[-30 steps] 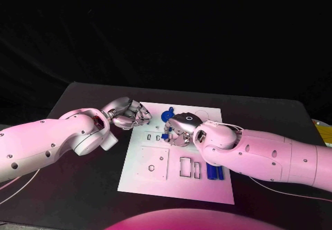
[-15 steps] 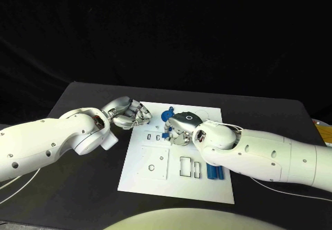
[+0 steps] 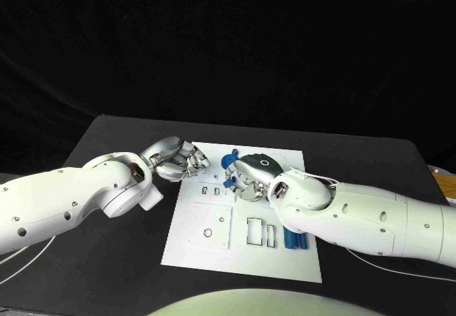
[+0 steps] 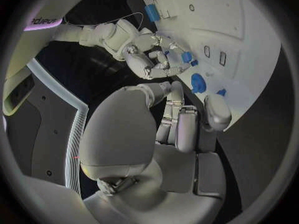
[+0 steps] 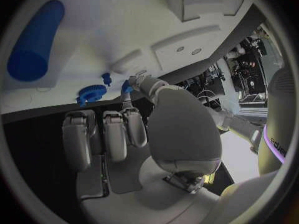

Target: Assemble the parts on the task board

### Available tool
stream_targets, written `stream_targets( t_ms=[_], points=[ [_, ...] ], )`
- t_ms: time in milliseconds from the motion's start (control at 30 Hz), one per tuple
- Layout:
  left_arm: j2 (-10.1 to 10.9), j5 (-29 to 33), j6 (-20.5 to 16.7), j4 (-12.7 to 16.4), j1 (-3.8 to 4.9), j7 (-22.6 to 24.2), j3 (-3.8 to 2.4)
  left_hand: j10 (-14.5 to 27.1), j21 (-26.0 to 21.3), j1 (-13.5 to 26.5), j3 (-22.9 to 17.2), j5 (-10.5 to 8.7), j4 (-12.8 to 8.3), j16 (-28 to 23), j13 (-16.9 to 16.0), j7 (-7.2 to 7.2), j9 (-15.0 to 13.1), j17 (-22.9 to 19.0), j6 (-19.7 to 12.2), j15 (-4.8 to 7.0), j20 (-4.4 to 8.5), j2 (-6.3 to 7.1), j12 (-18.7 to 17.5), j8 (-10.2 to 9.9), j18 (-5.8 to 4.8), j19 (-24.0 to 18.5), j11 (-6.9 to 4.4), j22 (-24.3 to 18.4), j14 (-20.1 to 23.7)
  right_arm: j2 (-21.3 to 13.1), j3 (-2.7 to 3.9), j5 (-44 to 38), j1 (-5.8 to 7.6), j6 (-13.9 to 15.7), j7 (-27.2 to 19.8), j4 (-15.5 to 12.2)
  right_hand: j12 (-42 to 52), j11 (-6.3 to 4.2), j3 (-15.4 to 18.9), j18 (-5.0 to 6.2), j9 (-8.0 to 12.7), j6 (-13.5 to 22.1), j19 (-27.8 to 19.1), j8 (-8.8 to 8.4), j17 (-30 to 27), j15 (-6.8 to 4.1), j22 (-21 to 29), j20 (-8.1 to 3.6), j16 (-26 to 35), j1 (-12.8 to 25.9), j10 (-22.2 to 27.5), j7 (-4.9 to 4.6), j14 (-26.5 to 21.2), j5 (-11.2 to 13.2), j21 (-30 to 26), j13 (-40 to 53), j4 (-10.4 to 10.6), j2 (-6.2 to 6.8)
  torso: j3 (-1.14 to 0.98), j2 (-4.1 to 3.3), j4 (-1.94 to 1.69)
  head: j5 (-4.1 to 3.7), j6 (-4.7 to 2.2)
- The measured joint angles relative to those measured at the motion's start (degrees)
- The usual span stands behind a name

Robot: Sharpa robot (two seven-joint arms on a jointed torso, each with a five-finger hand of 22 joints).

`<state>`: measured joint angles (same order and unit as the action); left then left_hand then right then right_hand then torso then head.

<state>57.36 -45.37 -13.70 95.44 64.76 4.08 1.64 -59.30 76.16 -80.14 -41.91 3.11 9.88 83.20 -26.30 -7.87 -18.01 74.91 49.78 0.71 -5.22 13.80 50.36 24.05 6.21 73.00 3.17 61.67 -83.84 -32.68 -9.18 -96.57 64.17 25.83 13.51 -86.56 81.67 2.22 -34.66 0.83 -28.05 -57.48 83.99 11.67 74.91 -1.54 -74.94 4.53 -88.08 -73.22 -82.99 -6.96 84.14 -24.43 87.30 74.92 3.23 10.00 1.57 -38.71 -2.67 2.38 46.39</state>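
On a black tabletop [image 3: 114, 135] lies the white task board [image 3: 219, 253], its long axis running away from the robot. At the left, the left hand [image 3: 176, 159] hovers at the board's far left edge, fingers curled loosely inward with nothing in them. Just to its right a blue gear [image 3: 230, 160] lies flat on the board's far end. Right of that, the right hand [image 3: 249, 178] is bent down over the board's middle, its fingers [image 4: 156, 64] pinching a small blue part [image 4: 186, 57] (its shape is too small to tell). Nearer the robot, beside the right arm, two blue cylinders [image 3: 296, 238] lie side by side, long axes along the board. The right hand is likely the nearer for seating the piece.
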Motion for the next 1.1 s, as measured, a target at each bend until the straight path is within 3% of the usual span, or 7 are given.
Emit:
stream_targets(
  t_ms=[133,467,667,700,733,1100],
  points=[
    [-0.02,-1.48,0.07,0.22,-0.48,0.75,0.0,0.0,0.0,0.0,-0.09,0.0,0.09,0.0,0.0,0.0,0.08,0.0,0.0,0.0,0.0,0.0,0.0,0.0,0.0,0.0,0.0,0.01,0.0,-0.56,0.02,0.86,0.05,0.84,-0.39,-0.61,0.28,0.0,-0.07,0.0,1.35,0.04,0.0,-0.01,0.0,0.0,0.0,0.0,0.0,0.15,0.0,-0.03,0.0,-0.01,0.0,0.0,-0.07,-0.15,0.02,0.02,0.02,-0.03,-0.16],
    [-0.5,-8.99,0.12,0.87,-2.35,2.75,0.0,-0.03,0.45,0.0,-0.33,0.0,-0.01,0.14,-0.17,0.09,0.48,-0.01,0.53,0.0,0.2,0.0,0.28,-0.32,0.0,0.19,-0.02,1.11,0.0,-2.54,0.17,2.94,0.5,1.13,-0.76,-3.17,1.1,-0.31,1.62,0.0,1.35,0.05,0.0,0.08,0.0,0.0,0.01,0.0,0.0,4.89,-0.71,-0.02,0.0,2.14,0.0,0.0,1.62,0.07,0.04,-0.04,0.05,-0.1,-0.43],
    [-0.7,-11.61,0.1,1.06,-2.71,3.52,0.0,-0.94,1.06,0.17,-0.67,0.0,-0.36,0.34,-0.45,0.3,1.14,0.0,0.73,0.0,0.39,-0.16,0.56,-1.46,0.0,0.84,-0.3,2.18,0.0,-3.33,0.31,3.77,0.71,0.79,-0.55,-4.48,1.59,-0.31,2.81,0.0,1.01,0.03,0.0,2.28,0.0,-0.22,0.02,0.0,0.0,6.07,-0.71,-0.01,-0.22,2.14,0.06,0.0,2.82,1.24,0.03,-0.09,0.05,-0.1,-0.45],
    [-0.75,-11.88,0.1,1.09,-2.74,3.61,0.0,-1.02,1.3,0.3,-1.03,0.0,-0.38,0.43,-0.59,0.08,1.43,-0.01,0.51,0.0,0.3,-0.3,0.84,-1.94,0.0,0.93,-0.38,2.54,0.0,-3.41,0.34,3.88,0.72,0.75,-0.52,-4.63,1.61,-0.31,3.06,0.0,-0.94,0.02,0.0,2.32,0.0,-0.21,0.02,0.0,0.0,6.26,-0.71,-0.01,-0.22,2.14,0.21,0.0,3.07,1.35,0.03,-0.09,0.04,-0.1,-0.45],
    [-0.81,-12.16,0.1,1.12,-2.77,3.69,0.0,-1.38,1.56,0.3,-1.1,0.0,-0.32,0.62,-0.71,0.07,1.65,-0.01,0.26,0.0,0.51,-0.3,1.07,-2.36,0.0,1.15,-0.32,2.9,0.0,-3.47,0.36,3.98,0.74,0.71,-0.49,-4.75,1.61,-0.31,3.2,0.0,-1.48,0.02,0.0,2.33,0.0,-0.22,0.02,0.0,0.0,6.59,-0.71,0.0,-0.22,2.14,0.21,0.0,3.21,1.31,0.03,-0.09,0.02,-0.1,-0.42],
    [-1.14,-14.23,0.1,1.22,-2.95,4.17,-0.01,-1.98,2.67,0.3,-2.15,0.0,-1.04,0.72,-1.94,0.11,3.37,-0.01,-1.56,0.22,0.66,-0.3,2.38,-5.79,-0.01,2.11,-0.73,4.81,-0.23,-3.7,0.49,4.71,0.79,0.48,-0.12,-5.48,1.84,-0.3,3.35,0.0,-1.88,-0.01,0.0,2.37,0.0,-0.21,0.02,0.0,0.0,6.73,-0.71,0.03,-0.22,2.18,0.21,0.0,3.36,1.17,-0.01,-0.09,-0.01,-0.1,-0.34]
  ],
)
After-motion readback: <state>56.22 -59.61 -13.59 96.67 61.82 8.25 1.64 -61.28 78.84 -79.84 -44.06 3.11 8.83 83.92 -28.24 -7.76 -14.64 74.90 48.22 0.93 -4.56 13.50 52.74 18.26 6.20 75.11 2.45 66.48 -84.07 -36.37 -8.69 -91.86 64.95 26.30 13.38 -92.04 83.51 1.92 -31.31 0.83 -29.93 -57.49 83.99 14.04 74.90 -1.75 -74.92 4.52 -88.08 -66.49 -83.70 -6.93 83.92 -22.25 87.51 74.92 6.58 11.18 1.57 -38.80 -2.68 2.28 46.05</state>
